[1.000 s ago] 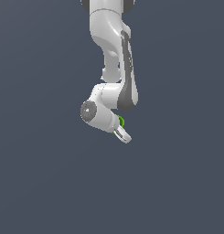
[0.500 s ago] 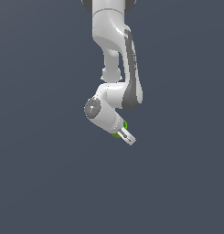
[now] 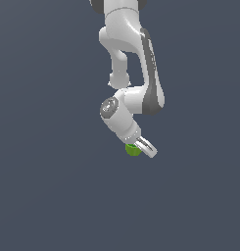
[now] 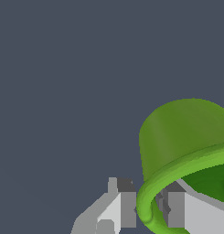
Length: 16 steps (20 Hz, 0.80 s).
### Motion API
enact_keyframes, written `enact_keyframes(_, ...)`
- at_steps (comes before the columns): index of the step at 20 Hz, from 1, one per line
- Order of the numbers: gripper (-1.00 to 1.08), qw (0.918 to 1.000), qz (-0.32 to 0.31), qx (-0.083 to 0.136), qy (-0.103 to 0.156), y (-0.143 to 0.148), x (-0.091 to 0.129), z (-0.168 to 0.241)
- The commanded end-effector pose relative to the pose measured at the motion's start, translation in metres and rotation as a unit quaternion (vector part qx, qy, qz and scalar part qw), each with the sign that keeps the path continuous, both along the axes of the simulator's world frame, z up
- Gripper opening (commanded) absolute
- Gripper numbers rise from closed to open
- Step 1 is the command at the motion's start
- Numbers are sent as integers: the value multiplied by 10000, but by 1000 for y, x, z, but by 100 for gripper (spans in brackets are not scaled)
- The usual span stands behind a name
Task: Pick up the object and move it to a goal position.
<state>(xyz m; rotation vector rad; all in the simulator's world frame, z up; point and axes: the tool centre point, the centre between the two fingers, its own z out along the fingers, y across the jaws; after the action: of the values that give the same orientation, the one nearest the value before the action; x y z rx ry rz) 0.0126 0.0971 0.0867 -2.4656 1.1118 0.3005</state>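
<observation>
1. In the exterior view we see the white Panda arm (image 3: 133,73) reaching down from the top edge, its dark-grey side panel facing the exterior view's right.
2. Taking the gripper (image 3: 143,145) as our landmark, the round grey-capped wrist joint (image 3: 109,107) sits above it and toward the exterior view's left.
3. The lime-green cup (image 3: 132,149) sits just on the exterior view's left of the gripper, touching it and partly hidden behind the fingers.
4. We see only a flat dark blue-grey backdrop around the arm; no worktop can be told apart from it.
5. In the wrist view the cup (image 4: 182,137) fills much of the frame, its thick rim toward the camera and its darker green inside showing.
6. One of the fingers (image 4: 124,205) lies outside the rim and the other (image 4: 177,208) inside it, so we read the gripper (image 4: 150,208) as clenched on the cup's wall.
</observation>
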Motion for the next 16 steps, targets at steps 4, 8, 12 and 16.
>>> enact_keyframes(4,-100,9969,94,73,-778,22,23,15)
enact_keyframes(8,-100,9908,166,129,-1337,39,38,28)
enact_keyframes(12,-100,9820,235,183,-1863,55,50,41)
enact_keyframes(16,-100,9723,293,231,-2308,69,60,54)
